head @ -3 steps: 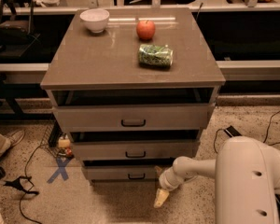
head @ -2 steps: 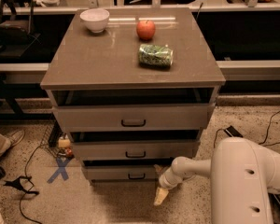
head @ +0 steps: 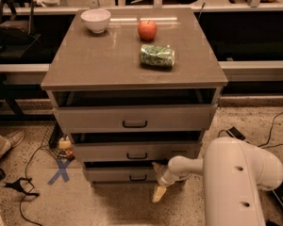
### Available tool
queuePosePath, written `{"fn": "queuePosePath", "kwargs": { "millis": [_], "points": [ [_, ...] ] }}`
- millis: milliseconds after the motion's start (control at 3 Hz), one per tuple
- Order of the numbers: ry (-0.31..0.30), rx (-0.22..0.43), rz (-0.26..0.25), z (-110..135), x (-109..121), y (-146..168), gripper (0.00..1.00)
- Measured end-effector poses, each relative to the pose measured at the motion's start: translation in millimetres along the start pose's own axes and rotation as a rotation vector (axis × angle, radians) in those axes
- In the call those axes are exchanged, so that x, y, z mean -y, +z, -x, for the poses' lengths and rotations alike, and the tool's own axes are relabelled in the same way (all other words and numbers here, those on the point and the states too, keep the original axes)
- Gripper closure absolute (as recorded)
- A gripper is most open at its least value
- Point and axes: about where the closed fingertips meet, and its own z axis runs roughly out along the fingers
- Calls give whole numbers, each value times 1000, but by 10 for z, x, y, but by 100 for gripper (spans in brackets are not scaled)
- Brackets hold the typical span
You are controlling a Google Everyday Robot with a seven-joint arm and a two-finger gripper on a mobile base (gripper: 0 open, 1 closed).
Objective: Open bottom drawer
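The bottom drawer (head: 113, 174) is the lowest and narrowest grey-beige front of the cabinet, with a small dark bar handle (head: 137, 177). My gripper (head: 157, 180) is at the right part of that drawer front, just right of the handle. Its fingers are spread, one fingertip (head: 155, 165) near the drawer's top edge and a pale one (head: 159, 194) hanging below the front. It holds nothing. My white arm (head: 236, 182) reaches in from the lower right.
The mid drawer (head: 137, 152) and the top drawer (head: 134, 119) sit above, with dark gaps over each. On the cabinet top (head: 94, 65) are a white bowl (head: 95, 20), a red apple (head: 147, 30) and a green can (head: 157, 56). Cables and a blue X mark (head: 60, 171) lie on the floor at left.
My arm and gripper have shifted slightly left, closer to the bottom drawer's handle. The drawers have not visibly moved.
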Motion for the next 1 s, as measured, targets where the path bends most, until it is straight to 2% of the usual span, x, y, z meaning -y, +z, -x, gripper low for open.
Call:
{"fn": "queuePosePath", "kwargs": {
  "millis": [333, 667, 1000],
  "points": [
    [-15, -12, -6, 38, 118, 162, 0],
    [2, -31, -11, -12, 290, 359, 0],
    [49, -51, -40, -207, 453, 422, 17]
  ]
}}
